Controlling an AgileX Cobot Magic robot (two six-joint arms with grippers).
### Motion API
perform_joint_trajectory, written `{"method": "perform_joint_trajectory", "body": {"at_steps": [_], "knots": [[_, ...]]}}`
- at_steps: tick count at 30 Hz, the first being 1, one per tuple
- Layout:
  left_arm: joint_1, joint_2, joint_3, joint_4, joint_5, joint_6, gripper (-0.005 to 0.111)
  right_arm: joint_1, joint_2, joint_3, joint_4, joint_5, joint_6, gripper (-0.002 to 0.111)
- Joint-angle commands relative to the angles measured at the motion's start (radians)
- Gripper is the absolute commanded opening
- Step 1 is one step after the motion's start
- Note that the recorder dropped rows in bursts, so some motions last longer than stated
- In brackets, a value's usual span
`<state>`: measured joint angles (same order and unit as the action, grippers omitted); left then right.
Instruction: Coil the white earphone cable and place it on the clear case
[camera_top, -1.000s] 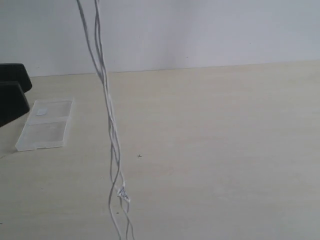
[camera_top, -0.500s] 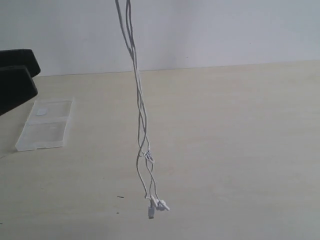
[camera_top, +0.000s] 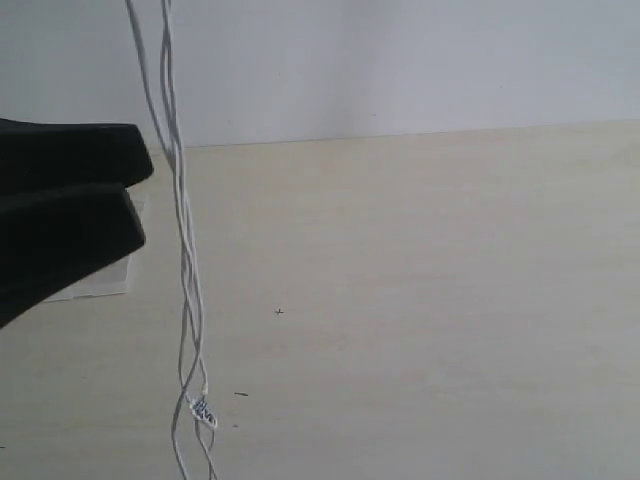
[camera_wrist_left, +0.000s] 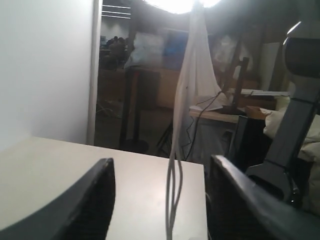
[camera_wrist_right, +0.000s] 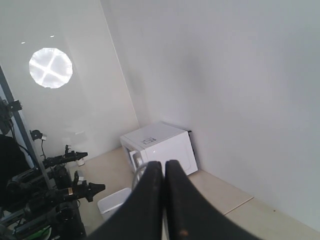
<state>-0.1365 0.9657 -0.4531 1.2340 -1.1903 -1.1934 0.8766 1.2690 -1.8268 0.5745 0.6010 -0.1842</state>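
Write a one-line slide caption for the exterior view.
The white earphone cable hangs down over the table; the open left end effector, at its left, hides most of the clear case.

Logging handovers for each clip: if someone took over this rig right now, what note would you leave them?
Right claw: shut, raised out of the exterior view, apparently pinching the thin white earphone cable.
Left claw: open, empty, the cable hanging just ahead of it.
Cable: uncoiled, dangling over the table.
Flat clear plastic case: on the table, mostly hidden behind the left claw.
Done: cable lifted. Left: coil it, lay it on the case.
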Motion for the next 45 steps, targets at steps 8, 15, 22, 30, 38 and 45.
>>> {"method": "perform_joint_trajectory", "body": {"at_steps": [8, 15, 22, 30, 38, 45], "knots": [[-0.181, 0.108, -0.024, -0.127, 0.084, 0.115, 0.056, -0.004, 0.002, -0.006, 0.003, -0.006, -0.007, 0.0], [-0.232, 0.174, -0.088, -0.147, 0.115, 0.126, 0.056, -0.004, 0.002, -0.006, 0.003, -0.002, -0.007, 0.0], [-0.232, 0.199, -0.105, -0.159, 0.115, 0.134, 0.055, -0.004, 0.002, -0.006, 0.003, 0.011, -0.007, 0.0], [-0.232, 0.199, -0.105, -0.181, 0.117, 0.145, 0.055, -0.004, 0.002, -0.006, 0.003, 0.01, -0.016, 0.0], [-0.232, 0.199, -0.105, -0.185, 0.119, 0.145, 0.036, -0.004, 0.002, -0.006, 0.01, 0.01, -0.018, 0.0], [-0.232, 0.183, -0.105, -0.107, 0.199, 0.142, 0.01, -0.004, -0.003, -0.006, 0.01, 0.01, -0.029, 0.0]]}}
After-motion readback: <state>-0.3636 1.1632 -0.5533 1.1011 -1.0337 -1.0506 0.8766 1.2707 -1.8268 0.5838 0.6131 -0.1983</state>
